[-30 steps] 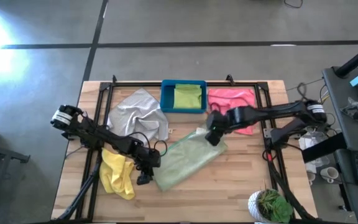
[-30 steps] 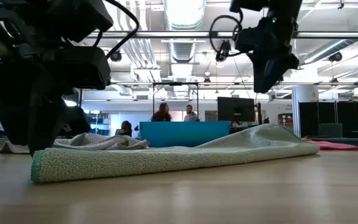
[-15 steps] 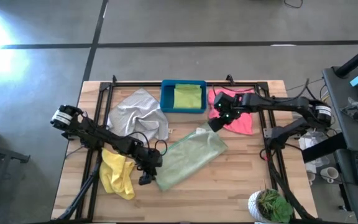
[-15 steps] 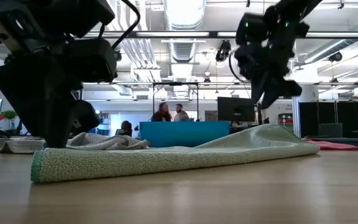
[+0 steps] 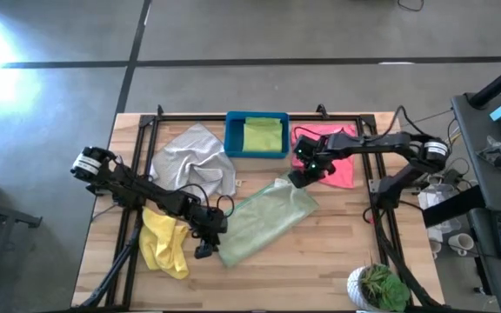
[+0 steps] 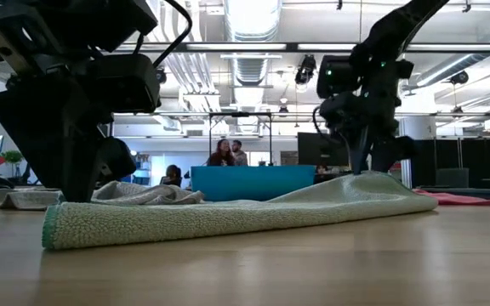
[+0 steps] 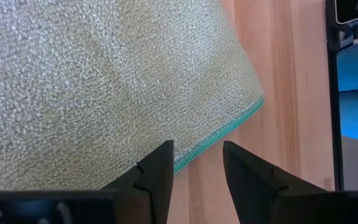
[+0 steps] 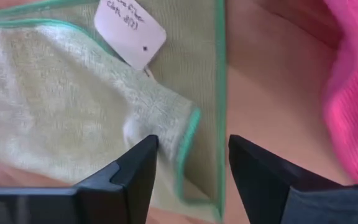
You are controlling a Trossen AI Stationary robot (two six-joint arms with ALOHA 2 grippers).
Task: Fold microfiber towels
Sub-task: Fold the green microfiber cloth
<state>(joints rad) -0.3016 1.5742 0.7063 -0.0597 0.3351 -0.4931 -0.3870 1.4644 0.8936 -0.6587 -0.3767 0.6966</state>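
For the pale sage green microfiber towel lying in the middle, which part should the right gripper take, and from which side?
Likely the turned-up corner of the pale sage green microfiber towel near its white tag. The right gripper, jaws open, hangs just above it. Come straight down: the corner lifts off the layer beneath, giving an edge to pinch.

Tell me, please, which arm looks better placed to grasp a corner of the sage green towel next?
Probably the right. The right gripper is open directly over the folded-back corner of the sage green towel. The left gripper is also open, but straddles the towel's edge, not a corner.
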